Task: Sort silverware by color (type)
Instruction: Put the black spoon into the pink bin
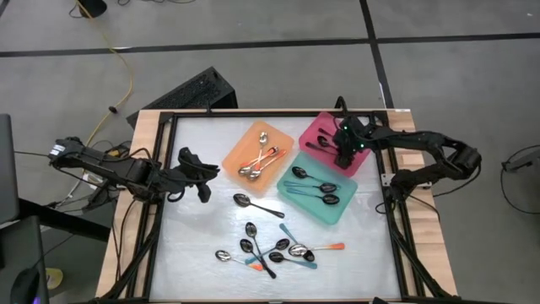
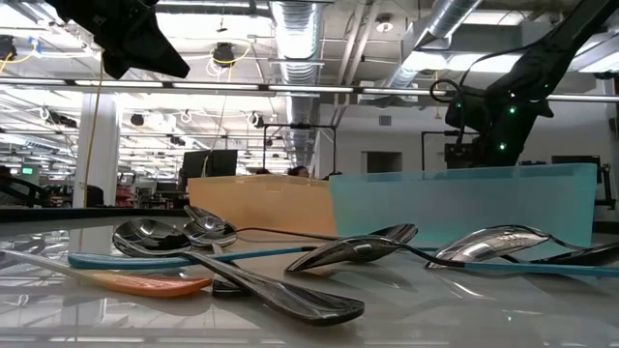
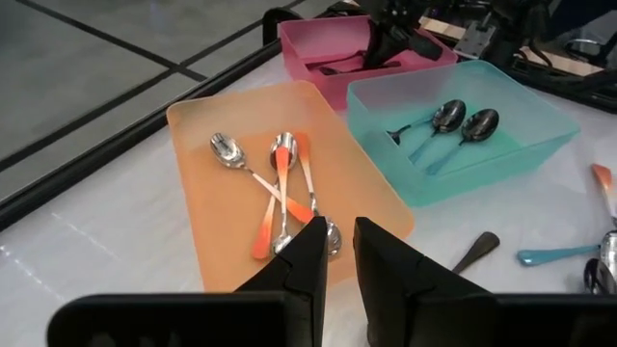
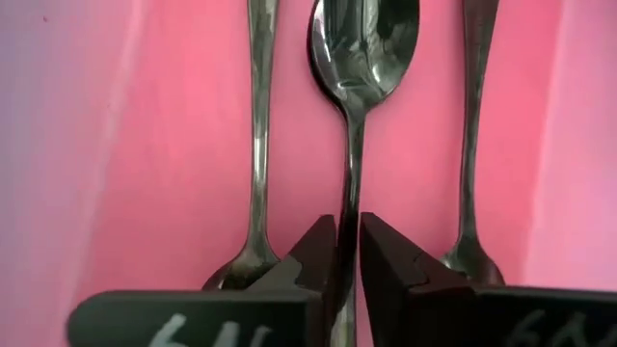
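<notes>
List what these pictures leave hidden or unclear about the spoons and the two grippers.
- Pink tray: in the high view the right gripper covers most of its spoons; no full count.
- Black spoon: in the right wrist view its handle runs between the fingers; whether it is gripped or released is unclear.
- Spoon pile: overlapping, so the number is uncertain.
- Left gripper: holds nothing, fingers slightly apart.

Your right gripper (image 1: 345,154) reaches down at the table's far right, fingers narrowly parted; your left gripper (image 1: 205,181) waits at the left side, fingers slightly apart.
</notes>
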### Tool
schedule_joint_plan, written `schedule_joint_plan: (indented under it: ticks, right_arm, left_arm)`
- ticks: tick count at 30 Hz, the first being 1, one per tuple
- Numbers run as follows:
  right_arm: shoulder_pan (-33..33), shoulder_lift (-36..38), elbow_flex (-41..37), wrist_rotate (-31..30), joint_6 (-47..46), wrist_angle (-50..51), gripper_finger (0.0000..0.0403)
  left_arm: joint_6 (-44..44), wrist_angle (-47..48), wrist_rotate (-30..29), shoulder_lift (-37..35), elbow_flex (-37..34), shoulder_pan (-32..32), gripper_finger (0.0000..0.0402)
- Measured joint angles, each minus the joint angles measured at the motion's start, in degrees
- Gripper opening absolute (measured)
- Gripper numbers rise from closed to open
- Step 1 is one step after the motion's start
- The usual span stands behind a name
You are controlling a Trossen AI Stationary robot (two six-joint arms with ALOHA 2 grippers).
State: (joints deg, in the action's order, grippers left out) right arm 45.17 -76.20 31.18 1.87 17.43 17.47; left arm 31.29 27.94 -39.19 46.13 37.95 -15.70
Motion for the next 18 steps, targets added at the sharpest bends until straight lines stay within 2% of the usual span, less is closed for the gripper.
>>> schedule_joint_plan:
  ticks: [11,16,18]
  right_arm:
    - [0.31,0.13,8.92,2.48,-1.29,7.36,0.0125]
    - [0.31,0.13,17.14,9.97,-0.92,15.05,0.0146]
    - [0.12,0.13,21.21,15.36,-1.56,18.49,0.0149]
  left_arm:
    - [0.22,0.00,1.02,0.00,0.00,0.00,0.0041]
    - [0.53,-0.01,0.65,0.00,0.00,0.00,0.0041]
    - [0.63,-0.38,-0.04,0.00,0.00,0.00,0.0041]
